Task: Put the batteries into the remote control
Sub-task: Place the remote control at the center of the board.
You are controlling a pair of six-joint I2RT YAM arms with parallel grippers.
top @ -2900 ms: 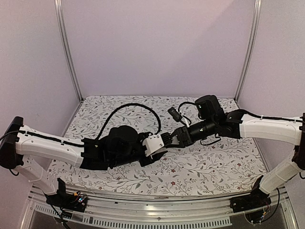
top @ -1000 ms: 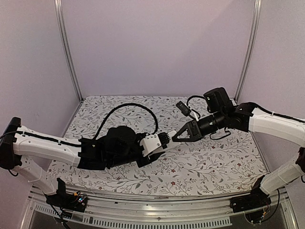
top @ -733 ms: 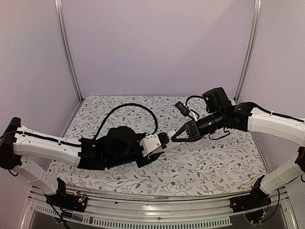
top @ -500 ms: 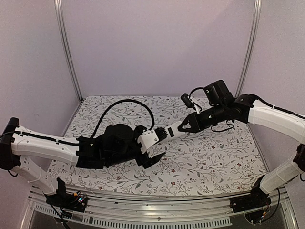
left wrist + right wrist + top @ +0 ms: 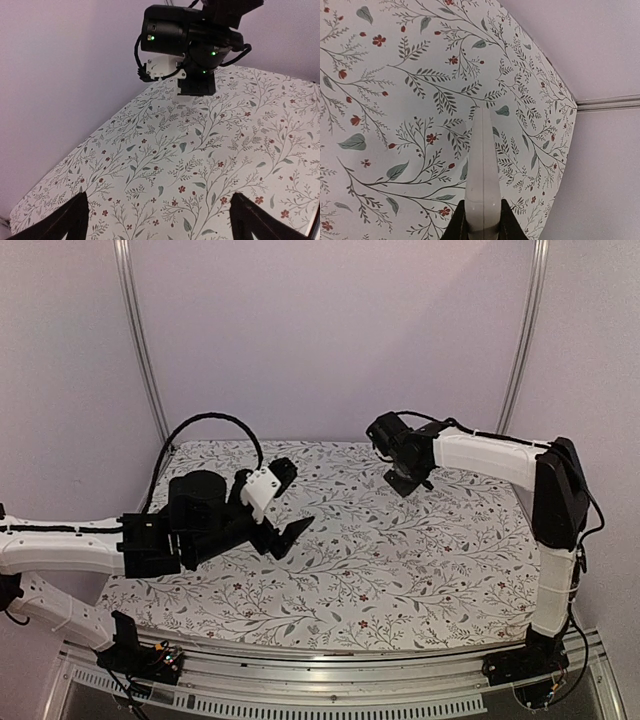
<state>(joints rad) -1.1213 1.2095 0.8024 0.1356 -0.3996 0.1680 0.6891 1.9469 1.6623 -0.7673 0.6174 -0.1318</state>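
We see the remote control (image 5: 482, 160) edge-on: a slim white slab with a rounded far tip (its button face is turned out of our sight). Its near end is pinched between the fingers of the right gripper (image 5: 483, 225), and the rest sticks straight out ahead of them.

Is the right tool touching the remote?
Touching. The right wrist view shows the remote, seen edge-on as a white strip, clamped in the right tool, whose dark tips press against both of its sides with no gap.
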